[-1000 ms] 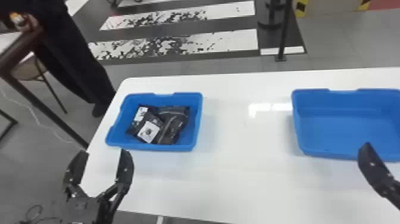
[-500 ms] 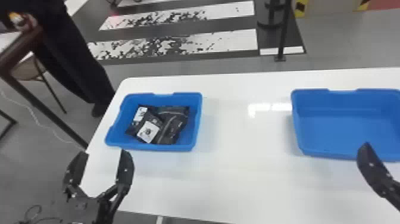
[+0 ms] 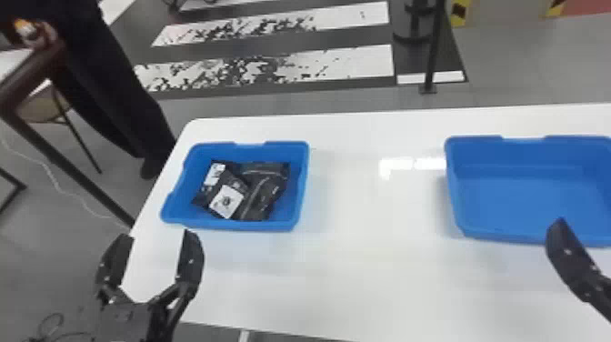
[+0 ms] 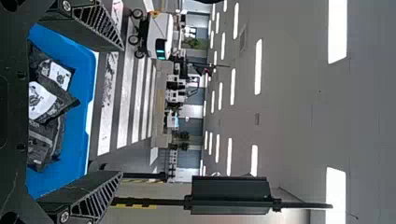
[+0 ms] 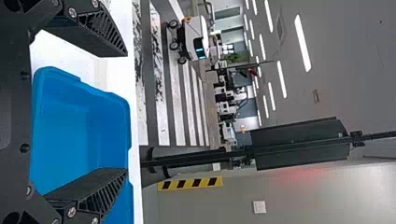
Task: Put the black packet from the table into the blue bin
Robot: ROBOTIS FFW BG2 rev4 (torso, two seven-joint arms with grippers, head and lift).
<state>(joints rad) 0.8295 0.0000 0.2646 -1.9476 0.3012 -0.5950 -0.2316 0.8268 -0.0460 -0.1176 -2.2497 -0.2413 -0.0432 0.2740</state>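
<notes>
Several black packets (image 3: 263, 188) with white labels lie overlapping inside the left blue bin (image 3: 191, 159). My left gripper (image 3: 154, 248) stands open and empty in front of that bin, over the table's left edge. In the left wrist view the left gripper (image 4: 122, 112) has its fingers wide apart, with the packets (image 4: 39, 140) in the bin beyond them. At the right, one finger of my right gripper (image 3: 561, 241) reaches over the front rim of the right blue bin (image 3: 523, 195), which is empty. The right wrist view has the right gripper (image 5: 127, 112) open with nothing between its fingers.
Both bins stand on the white table (image 3: 377, 273), with a bare stretch between them. Left of the table are a dark frame (image 3: 68, 168) and a chair. A thin black post (image 3: 432, 50) rises from the floor behind the table.
</notes>
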